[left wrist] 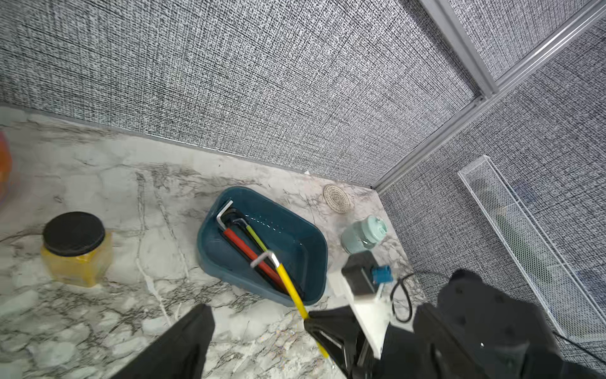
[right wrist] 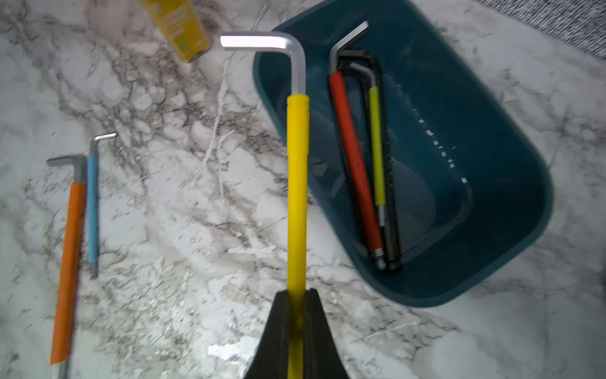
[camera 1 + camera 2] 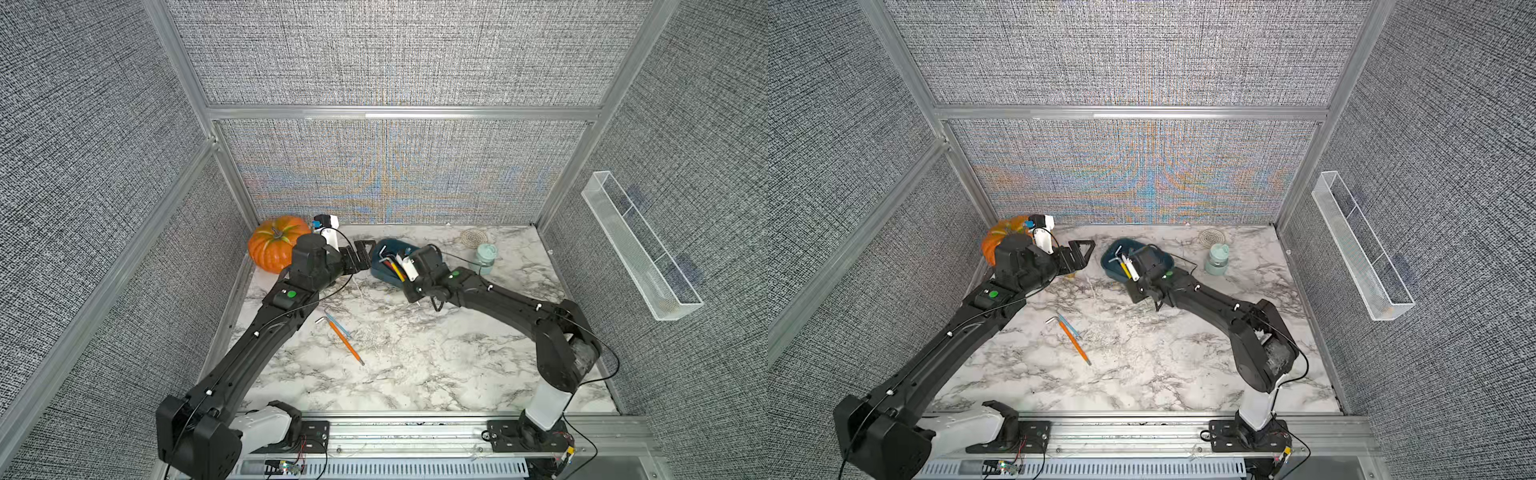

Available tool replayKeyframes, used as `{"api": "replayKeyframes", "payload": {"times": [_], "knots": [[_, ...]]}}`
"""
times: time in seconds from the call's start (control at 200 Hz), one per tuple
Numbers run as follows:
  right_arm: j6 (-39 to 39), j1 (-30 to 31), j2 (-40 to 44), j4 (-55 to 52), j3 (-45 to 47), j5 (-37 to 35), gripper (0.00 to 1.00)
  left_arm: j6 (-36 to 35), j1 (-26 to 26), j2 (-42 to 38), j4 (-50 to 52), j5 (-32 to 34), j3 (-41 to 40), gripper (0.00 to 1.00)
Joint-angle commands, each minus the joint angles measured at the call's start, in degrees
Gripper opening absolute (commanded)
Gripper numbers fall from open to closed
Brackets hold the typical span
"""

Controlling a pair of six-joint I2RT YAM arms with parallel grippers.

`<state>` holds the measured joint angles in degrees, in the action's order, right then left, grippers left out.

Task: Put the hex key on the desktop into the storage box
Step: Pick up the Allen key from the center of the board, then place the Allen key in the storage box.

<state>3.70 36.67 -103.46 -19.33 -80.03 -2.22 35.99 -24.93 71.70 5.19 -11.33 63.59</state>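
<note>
Hex keys are seen in three places. One, the yellow key (image 2: 296, 180), is clamped by its sleeved long end between the closed jaws of the right tool (image 2: 296, 293). Its bare bent end is raised over the near rim of the box (image 2: 498, 108); whether it touches the box cannot be judged.

Three more are laid close together inside the box, along one long wall: a red key (image 2: 354, 157), a lime key (image 2: 377, 147) and a black key (image 2: 392, 229).

Two are found on the bench (image 3: 415, 365), well apart from the box: an orange key (image 3: 345, 340) and a thinner blue key (image 3: 337, 323). They are laid side by side and touching, with their bent ends at the far end.

In both top views the left tool (image 3: 1086, 259) is seen above the bench between the pumpkin (image 3: 270, 245) and the box, with its jaws apart and nothing between them.

A yellow jar (image 1: 77, 252) with a black lid is stood on the bench. A mint bottle (image 3: 485, 257) is placed near the box, with a woven coaster (image 3: 473, 237) behind it at the rear wall. A white mesh tray (image 3: 640, 245) is fixed to the side wall.
</note>
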Motion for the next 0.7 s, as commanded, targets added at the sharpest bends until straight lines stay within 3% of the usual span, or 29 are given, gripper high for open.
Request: {"api": "replayKeyframes", "payload": {"times": [0.0, 0.28, 0.696], "knots": [[-5.0, -3.0, -2.3, -1.3, -4.9, 3.2, 0.00, 1.5, 0.2, 4.5, -5.2, -3.7, 3.0, 1.00], [-10.9, -6.2, -11.9, -5.0, -17.1, 2.2, 0.00, 0.6, 0.1, 19.3, -0.6, -8.6, 14.5, 1.00], [-11.3, -6.7, -20.7, -4.8, -21.9, 3.2, 0.00, -1.6, 0.1, 28.3, 2.8, -8.7, 20.9, 1.00]]}}
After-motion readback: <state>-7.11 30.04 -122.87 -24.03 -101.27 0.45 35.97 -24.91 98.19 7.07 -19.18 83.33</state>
